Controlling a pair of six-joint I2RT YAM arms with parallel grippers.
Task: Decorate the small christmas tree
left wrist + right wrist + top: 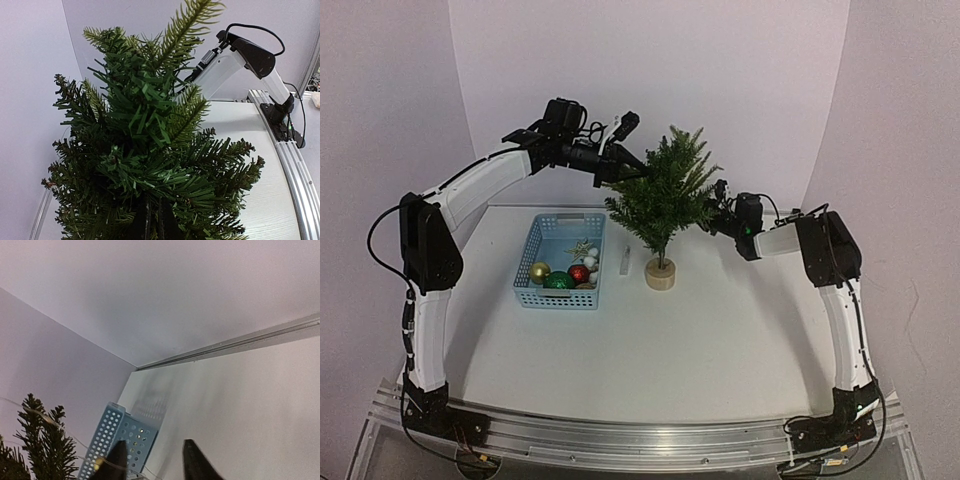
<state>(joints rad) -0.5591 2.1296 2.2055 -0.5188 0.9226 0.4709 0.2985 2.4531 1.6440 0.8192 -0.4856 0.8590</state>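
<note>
From the top external view, the small christmas tree point(661, 200) stands upright on its pale wooden disc base point(660, 276), near the middle of the white table point(720, 340) and towards the back. Just left of it sits a light blue perforated basket point(529, 262). The basket holds a gold ball point(540, 271), a green ball point(558, 281), a red ball point(579, 273) and a white sprig point(586, 251). A small white piece point(625, 260) lies on the table between the basket and the tree's base. The left gripper point(635, 168) reaches in from the upper left and its tip is at the tree's upper branches. The right gripper point(713, 212) is at the foliage on the tree's right side, about halfway up.

In the left wrist view, the tree point(145, 150) fills most of the frame. The left gripper point(152, 222) shows only as dark fingers buried in the needles at the bottom edge. Its jaws are together, and I cannot tell whether they pinch a branch. The right arm point(235, 60) comes in behind the treetop, above the table's metal rail point(295, 165).

In the right wrist view, the right gripper point(154, 450) has its two dark fingers apart, with bare table showing between them. A tree branch point(45, 445) stands at the lower left, and the basket point(117, 432) is beyond the fingers.
</note>
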